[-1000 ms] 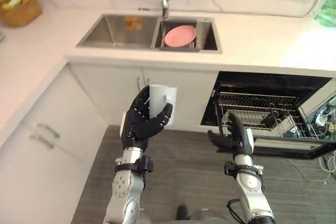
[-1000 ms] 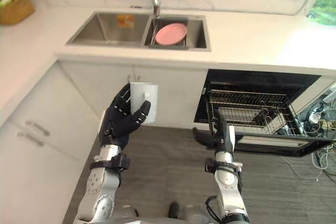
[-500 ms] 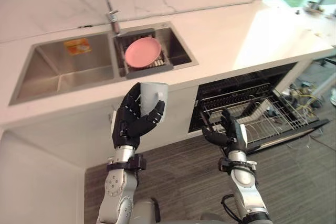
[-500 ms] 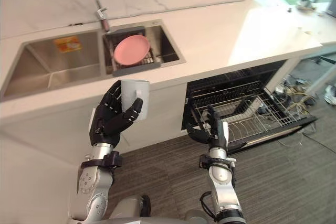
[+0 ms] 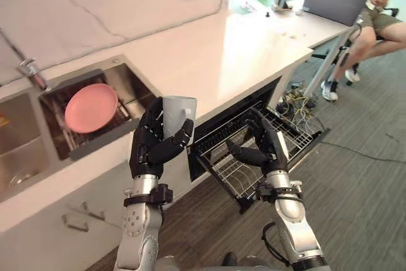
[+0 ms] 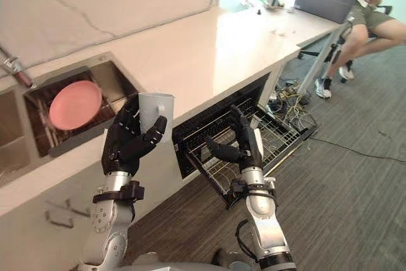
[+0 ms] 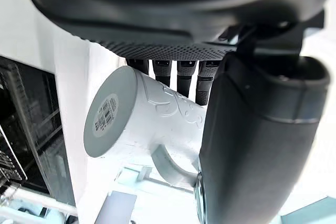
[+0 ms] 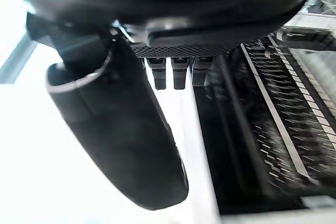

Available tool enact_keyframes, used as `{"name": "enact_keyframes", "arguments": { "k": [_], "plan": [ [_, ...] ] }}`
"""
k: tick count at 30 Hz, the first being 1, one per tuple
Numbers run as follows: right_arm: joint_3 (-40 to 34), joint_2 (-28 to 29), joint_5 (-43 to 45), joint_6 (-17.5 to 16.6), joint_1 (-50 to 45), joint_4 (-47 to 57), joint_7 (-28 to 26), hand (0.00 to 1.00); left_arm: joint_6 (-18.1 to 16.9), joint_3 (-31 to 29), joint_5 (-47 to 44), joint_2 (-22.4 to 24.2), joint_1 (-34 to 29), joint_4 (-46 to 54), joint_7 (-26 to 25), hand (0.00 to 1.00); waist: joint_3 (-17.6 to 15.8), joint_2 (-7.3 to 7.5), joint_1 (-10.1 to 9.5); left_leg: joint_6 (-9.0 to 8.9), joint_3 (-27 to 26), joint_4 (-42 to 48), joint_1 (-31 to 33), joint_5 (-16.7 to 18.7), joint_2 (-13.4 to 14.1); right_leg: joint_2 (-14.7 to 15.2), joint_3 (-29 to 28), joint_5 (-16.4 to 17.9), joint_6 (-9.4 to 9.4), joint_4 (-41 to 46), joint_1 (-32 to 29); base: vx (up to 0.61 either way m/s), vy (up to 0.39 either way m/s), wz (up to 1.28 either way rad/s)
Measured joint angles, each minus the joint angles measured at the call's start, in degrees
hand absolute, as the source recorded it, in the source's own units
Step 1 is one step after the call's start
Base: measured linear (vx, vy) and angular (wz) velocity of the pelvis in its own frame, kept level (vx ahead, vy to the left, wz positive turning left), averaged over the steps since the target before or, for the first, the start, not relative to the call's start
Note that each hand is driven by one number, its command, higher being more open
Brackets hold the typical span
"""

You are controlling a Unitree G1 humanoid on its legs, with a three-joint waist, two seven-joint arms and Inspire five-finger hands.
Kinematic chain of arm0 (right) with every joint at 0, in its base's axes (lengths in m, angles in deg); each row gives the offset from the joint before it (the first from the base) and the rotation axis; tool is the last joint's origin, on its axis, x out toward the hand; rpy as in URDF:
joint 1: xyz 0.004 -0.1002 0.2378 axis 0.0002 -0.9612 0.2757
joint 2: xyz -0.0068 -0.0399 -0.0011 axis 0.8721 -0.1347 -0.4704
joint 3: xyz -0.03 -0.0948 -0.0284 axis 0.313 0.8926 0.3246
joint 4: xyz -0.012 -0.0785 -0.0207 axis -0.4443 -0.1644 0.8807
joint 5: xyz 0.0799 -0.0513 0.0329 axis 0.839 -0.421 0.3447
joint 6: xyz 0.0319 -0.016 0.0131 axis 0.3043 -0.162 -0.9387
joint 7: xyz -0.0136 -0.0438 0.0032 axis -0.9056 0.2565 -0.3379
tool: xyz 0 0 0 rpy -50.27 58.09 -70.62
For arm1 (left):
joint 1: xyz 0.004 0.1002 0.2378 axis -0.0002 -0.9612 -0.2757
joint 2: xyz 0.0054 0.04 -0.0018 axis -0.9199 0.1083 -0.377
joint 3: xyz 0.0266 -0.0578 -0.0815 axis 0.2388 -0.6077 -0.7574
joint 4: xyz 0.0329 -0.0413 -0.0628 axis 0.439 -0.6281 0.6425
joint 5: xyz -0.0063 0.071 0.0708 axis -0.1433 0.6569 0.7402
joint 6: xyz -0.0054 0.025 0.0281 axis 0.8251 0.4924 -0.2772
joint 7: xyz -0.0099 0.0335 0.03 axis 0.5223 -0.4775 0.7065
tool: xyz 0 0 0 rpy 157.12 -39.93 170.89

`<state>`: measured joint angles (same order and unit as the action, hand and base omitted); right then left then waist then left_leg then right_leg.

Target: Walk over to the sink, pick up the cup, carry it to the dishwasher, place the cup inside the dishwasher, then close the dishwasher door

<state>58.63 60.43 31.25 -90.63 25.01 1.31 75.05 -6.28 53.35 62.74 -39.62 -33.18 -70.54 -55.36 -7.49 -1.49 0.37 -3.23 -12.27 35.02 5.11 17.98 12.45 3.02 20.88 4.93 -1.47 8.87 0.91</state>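
Up in front of the counter [image 5: 241,49], the white mug [image 5: 179,112] is gripped round its body by the curled left hand [image 5: 152,150], right hand [image 5: 261,147] loosely spread, so it's likely light, rigid, slick, chippable.

Left arm [image 5: 137,233] and right arm [image 5: 295,234] are silver-grey with round joint caps and a black collar [image 5: 147,198] at each wrist. Left hand [image 5: 150,152] and right hand [image 5: 268,150] are matte black, plus a dotted grippy pad [image 7: 173,51] on the palm.
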Motion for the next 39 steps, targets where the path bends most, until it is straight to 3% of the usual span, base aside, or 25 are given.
{"name": "enact_keyframes", "arguments": {
  "k": [2,3,4,7,10,18,28,33,39],
  "plan": [
    [-0.1,-0.1,2.9,-0.7,0.0,0.2,-1.2,0.9,0.0,-0.1,0.7,-0.1,1.6,0.0,-0.2,0.3,0.0,-0.07,-0.31,-0.09,3.1,-8.4,0.8,-0.6,-2.4,1.0,-2.3,-0.4,0.62,0.0,0.1,0.12,0.157,-0.66],
    [-0.1,-0.4,5.0,-0.7,-0.6,0.6,-2.2,0.9,-0.1,-0.1,1.2,0.0,2.7,0.0,-0.6,0.3,0.5,-0.85,-0.32,0.44,4.6,-16.5,0.4,-7.6,-3.1,0.7,-3.6,-0.6,1.35,-0.1,0.2,0.11,0.216,-0.73],
    [0.0,-0.4,5.7,-0.6,-1.0,0.6,-2.7,0.9,-0.2,-0.2,1.4,-0.3,3.2,-0.2,-0.9,0.3,0.7,-0.45,-0.56,-1.67,4.2,-16.6,-0.3,-9.9,-3.2,0.9,-4.9,-0.6,2.21,-0.5,0.5,0.13,0.179,-0.61],
    [0.7,0.3,11.5,-0.6,-3.6,5.0,-6.5,0.9,-0.2,-1.7,2.0,-2.4,6.6,-2.6,-2.1,0.3,1.5,0.51,0.84,0.05,1.6,-22.0,-4.9,-11.3,-6.6,3.5,-7.4,-2.1,4.44,-3.5,2.5,0.09,0.154,-0.26],
    [0.9,0.3,15.4,-0.7,-3.6,7.6,-8.6,0.9,-0.3,-3.3,2.1,-3.4,7.6,-3.2,-3.0,0.3,1.8,0.67,1.26,0.51,-0.4,-26.0,-8.1,-12.4,-7.9,4.2,-9.3,-2.9,5.14,-4.8,3.5,0.02,0.1,-0.32],
    [4.1,-0.7,25.4,-0.8,-3.4,10.5,-11.9,0.9,-0.8,-4.3,2.1,-3.6,8.3,-6.1,-3.7,0.3,2.1,0.88,2.32,0.49,-4.9,-30.2,-11.2,-13.6,-8.1,3.1,-13.8,-5.3,5.1,-7.7,3.4,-0.02,0.009,-0.31],
    [9.9,-1.8,30.1,-0.7,0.0,12.0,-15.4,0.9,-0.8,-3.1,2.1,-2.8,8.8,-7.2,-2.9,0.3,2.8,1.85,1.98,1.04,-5.4,-31.0,-11.2,-14.0,-8.5,3.1,-14.5,-6.7,5.26,-9.4,3.4,-0.01,-0.002,-0.04],
    [10.5,-1.5,30.3,-0.7,2.2,12.0,-15.1,0.9,-0.8,0.8,2.2,-2.6,8.7,-7.2,-1.0,0.3,3.1,2.38,1.63,1.25,-5.4,-31.7,-11.2,-14.1,-8.9,3.3,-14.4,-6.8,5.43,-9.9,3.4,0.0,0.0,0.0],
    [9.7,-0.1,29.9,-0.8,2.4,10.9,-10.7,0.9,-0.6,3.9,3.3,-0.9,8.6,-7.2,0.1,0.3,3.3,2.38,1.85,1.25,-4.9,-33.1,-11.1,-14.9,-9.3,3.5,-13.8,-6.8,5.44,-10.2,3.2,0.01,0.003,0.04]
  ]
}}
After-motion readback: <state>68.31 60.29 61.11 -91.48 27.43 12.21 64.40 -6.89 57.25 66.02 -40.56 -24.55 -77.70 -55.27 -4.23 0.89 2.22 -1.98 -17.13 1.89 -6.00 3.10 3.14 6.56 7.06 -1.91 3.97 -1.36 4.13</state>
